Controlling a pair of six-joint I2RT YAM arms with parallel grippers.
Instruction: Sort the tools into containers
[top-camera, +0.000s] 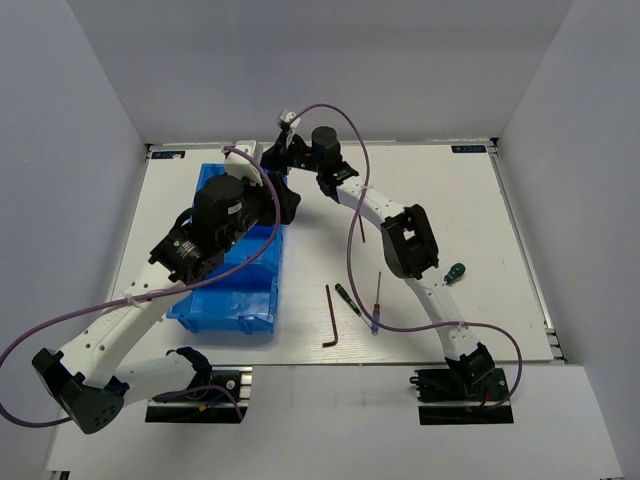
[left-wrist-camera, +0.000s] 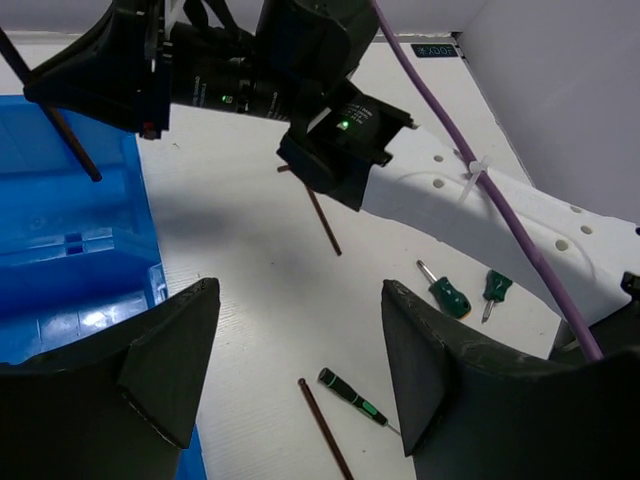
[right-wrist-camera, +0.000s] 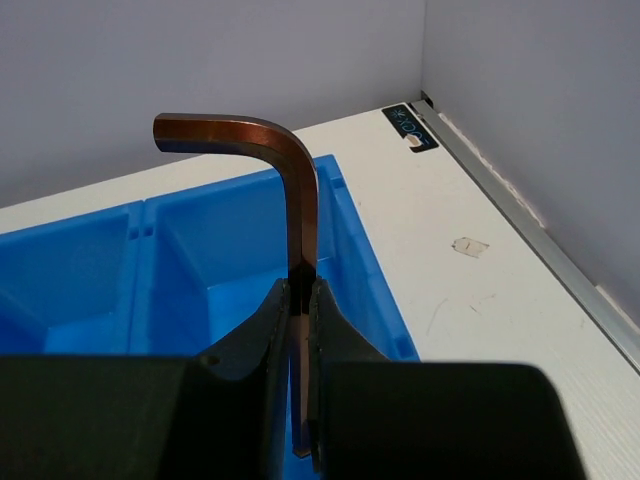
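My right gripper (right-wrist-camera: 300, 295) is shut on a dark L-shaped hex key (right-wrist-camera: 298, 190) and holds it upright above the far end compartment of the blue bin (right-wrist-camera: 190, 260). In the top view this gripper (top-camera: 283, 150) is at the bin's (top-camera: 225, 318) far end. My left gripper (left-wrist-camera: 300, 350) is open and empty, hovering over the table beside the bin's right wall (left-wrist-camera: 70, 250). Below it lie a black-green precision screwdriver (left-wrist-camera: 355, 397), a hex key (left-wrist-camera: 325, 430), another hex key (left-wrist-camera: 325, 225) and two green stubby screwdrivers (left-wrist-camera: 445, 290).
In the top view a hex key (top-camera: 331, 318), the black-green screwdriver (top-camera: 349, 299) and a blue-handled precision screwdriver (top-camera: 377, 300) lie right of the bin. One green stubby screwdriver (top-camera: 455, 272) shows beside the right arm. Grey walls enclose the table.
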